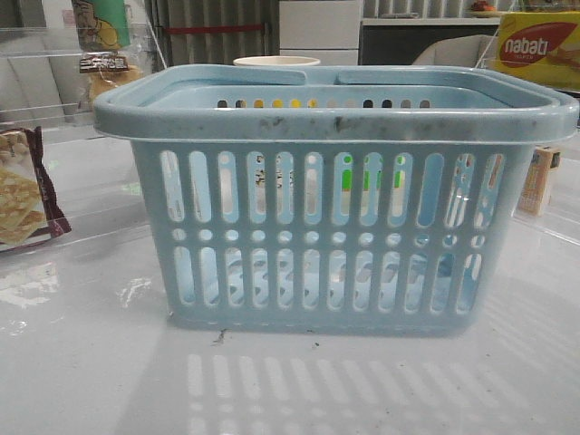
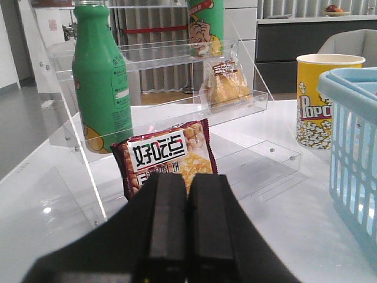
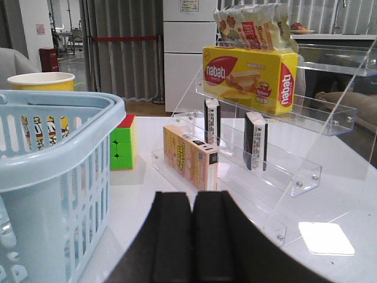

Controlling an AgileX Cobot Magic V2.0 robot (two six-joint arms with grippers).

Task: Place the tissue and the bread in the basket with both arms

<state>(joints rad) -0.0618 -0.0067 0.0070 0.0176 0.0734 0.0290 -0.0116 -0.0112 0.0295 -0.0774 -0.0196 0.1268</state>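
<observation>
The light blue basket (image 1: 335,195) stands in the middle of the table, close to the front camera. It also shows in the left wrist view (image 2: 353,130) and the right wrist view (image 3: 53,159). The bread (image 2: 227,85), golden-brown in a clear wrapper, sits on a clear acrylic shelf left of the basket and is also in the front view (image 1: 104,77). Two small dark tissue packs (image 3: 212,121) (image 3: 255,140) stand upright on the right-hand acrylic shelf. My left gripper (image 2: 187,177) is shut and empty, low in front of the left shelf. My right gripper (image 3: 192,194) is shut and empty, short of the right shelf. Neither gripper shows in the front view.
A maroon-edged cracker packet (image 2: 168,156) leans on the left shelf's lowest step, with a green bottle (image 2: 100,82) above it. A popcorn cup (image 2: 321,100) stands behind the basket. A yellow nabati box (image 3: 250,76), a pale carton (image 3: 189,156) and a puzzle cube (image 3: 122,141) are on the right.
</observation>
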